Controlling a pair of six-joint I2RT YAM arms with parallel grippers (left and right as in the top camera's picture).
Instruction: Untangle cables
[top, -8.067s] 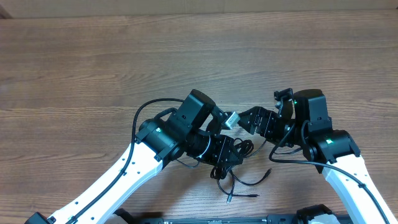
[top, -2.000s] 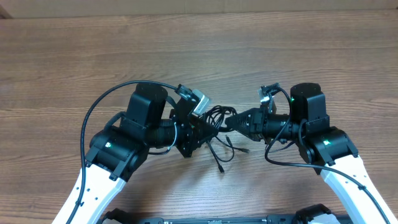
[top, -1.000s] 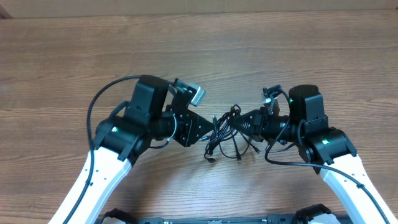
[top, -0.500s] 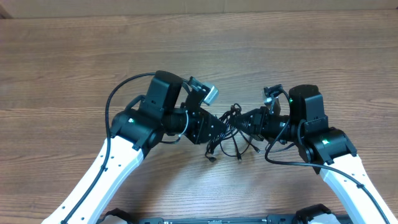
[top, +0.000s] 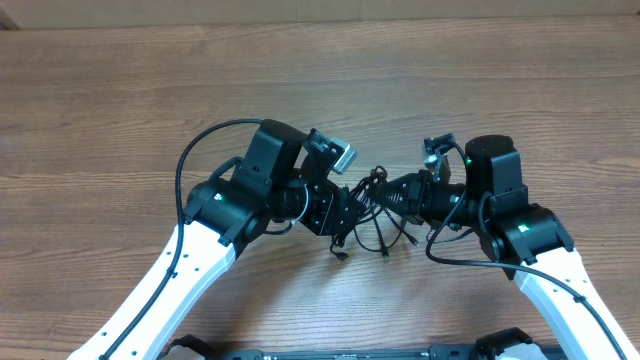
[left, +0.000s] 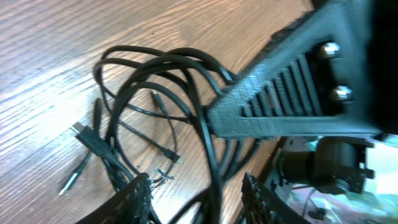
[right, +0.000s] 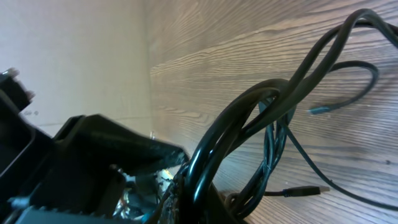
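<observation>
Above the table (top: 120, 90): left gripper (top: 340, 208) back at the cables (top: 372, 225)

Its jaws have widened, straddling strands without clamping. Opposite, the right gripper (top: 388, 196) stays pinched on the cables; a fresh pull seems next, tangle unresolved.

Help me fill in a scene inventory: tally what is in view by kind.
white-and-black robot arms: 2 (left arm, right arm)
tangled bundle of thin black cables: 1, separate cords uncountable
brown wooden table: 1
Total: 4
</observation>
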